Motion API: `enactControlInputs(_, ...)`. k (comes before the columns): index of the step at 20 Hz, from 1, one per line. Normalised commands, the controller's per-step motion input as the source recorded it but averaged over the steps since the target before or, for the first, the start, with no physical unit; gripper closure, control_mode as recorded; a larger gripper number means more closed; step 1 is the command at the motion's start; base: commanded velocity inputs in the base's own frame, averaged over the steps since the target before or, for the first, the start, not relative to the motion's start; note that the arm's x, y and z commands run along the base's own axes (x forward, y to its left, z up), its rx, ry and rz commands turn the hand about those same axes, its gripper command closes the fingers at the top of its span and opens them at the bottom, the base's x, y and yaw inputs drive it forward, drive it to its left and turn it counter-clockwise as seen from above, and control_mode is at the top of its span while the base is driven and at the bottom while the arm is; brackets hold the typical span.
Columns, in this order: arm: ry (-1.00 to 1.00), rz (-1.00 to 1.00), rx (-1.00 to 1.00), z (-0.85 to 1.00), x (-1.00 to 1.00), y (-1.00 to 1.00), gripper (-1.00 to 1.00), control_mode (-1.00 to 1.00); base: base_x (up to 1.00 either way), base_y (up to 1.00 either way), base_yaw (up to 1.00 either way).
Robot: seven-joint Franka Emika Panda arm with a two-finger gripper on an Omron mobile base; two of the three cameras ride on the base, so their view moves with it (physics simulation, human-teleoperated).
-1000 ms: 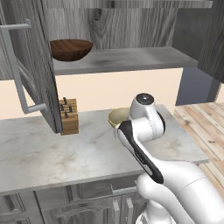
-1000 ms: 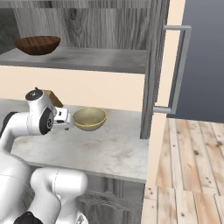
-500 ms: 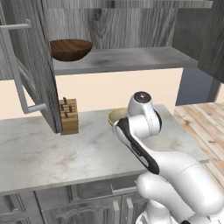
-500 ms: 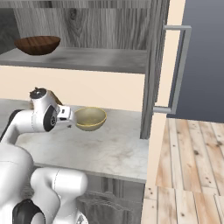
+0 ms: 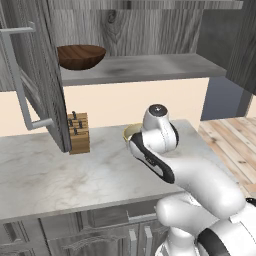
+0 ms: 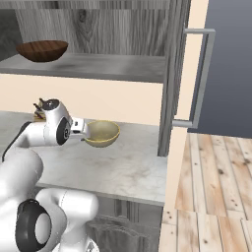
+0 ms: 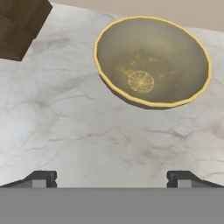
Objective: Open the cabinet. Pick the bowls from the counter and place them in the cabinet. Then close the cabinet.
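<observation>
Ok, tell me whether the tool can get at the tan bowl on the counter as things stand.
Probably yes. The tool is open and faces the tan bowl, which sits upright on the counter just ahead, with bare stone between them. The knife block stands off to one side, out of the way.

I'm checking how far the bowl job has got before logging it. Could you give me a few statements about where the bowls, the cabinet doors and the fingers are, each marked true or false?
1. The wide dark brown wooden bowl sits on the shelf of the dark grey wood-grain wall cabinet. True.
2. The smaller beige-tan bowl is on that shelf too. False: it rests on the light marbled stone counter.
3. The cabinet doors are shut. False: both stand open.
4. The gripper has its fingers apart, holding nothing. True.
5. A wooden knife block stands on the counter. True.
6. The beige-tan bowl lies upside down. False: it is upright, its hollow facing up.
</observation>
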Motion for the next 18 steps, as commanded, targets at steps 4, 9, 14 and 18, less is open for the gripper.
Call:
enactControlInputs(4, 0.02, 0.0, 0.0, -0.17, 0.4, 0.0, -1.0, -1.0, 0.0, 0.0, 0.0)
enactControlInputs(9, 0.02, 0.0, 0.0, -0.16, 0.38, 0.0, -1.0, -1.0, 0.0, 0.0, 0.0)
enactControlInputs(14, 0.05, 0.0, 0.0, -0.12, 0.37, 0.0, -1.0, -1.0, 0.0, 0.0, 0.0)
enactControlInputs(18, 0.08, 0.0, 0.0, -0.11, 0.34, 0.0, -1.0, -1.0, 0.0, 0.0, 0.0)
